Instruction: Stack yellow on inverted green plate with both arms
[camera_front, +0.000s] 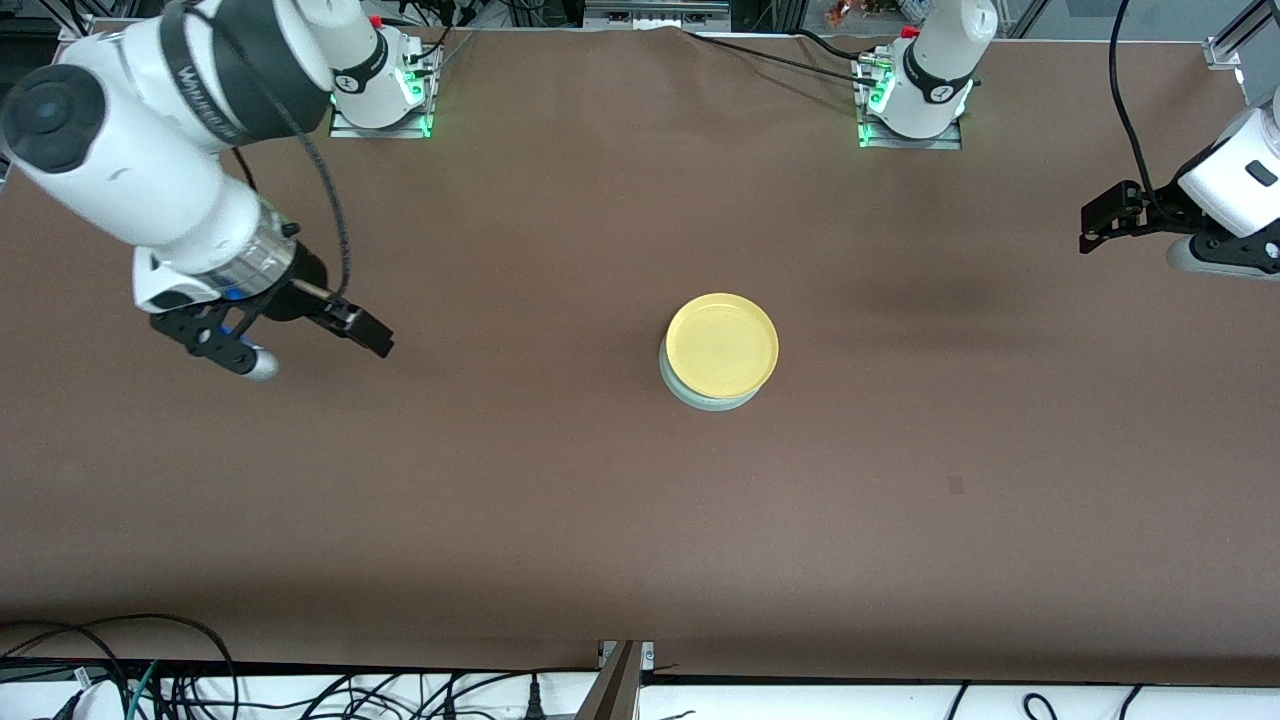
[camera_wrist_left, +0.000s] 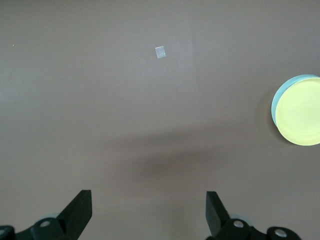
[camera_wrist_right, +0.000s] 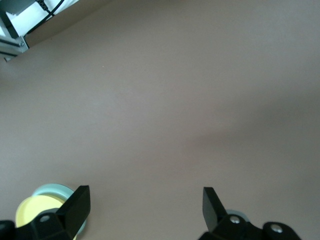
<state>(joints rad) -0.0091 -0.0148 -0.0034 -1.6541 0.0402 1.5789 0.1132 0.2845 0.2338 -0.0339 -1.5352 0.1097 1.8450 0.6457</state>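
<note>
The yellow plate (camera_front: 722, 342) rests on top of the pale green plate (camera_front: 712, 400) at the middle of the table; only the green plate's rim shows under it. Both plates also show in the left wrist view, yellow (camera_wrist_left: 302, 112) on green (camera_wrist_left: 276, 102), and in the right wrist view, yellow (camera_wrist_right: 32, 210) on green (camera_wrist_right: 50, 190). My right gripper (camera_front: 315, 345) is open and empty, over bare table toward the right arm's end, well apart from the plates. My left gripper (camera_front: 1140, 242) is open and empty, over bare table at the left arm's end. Open jaws show in both wrist views, left (camera_wrist_left: 148, 200) and right (camera_wrist_right: 146, 197).
The brown table cover (camera_front: 500, 500) stretches all around the stack. A small pale square mark (camera_front: 955, 485) lies on it nearer the front camera, toward the left arm's end; it also shows in the left wrist view (camera_wrist_left: 160, 52). Cables run along the table's front edge.
</note>
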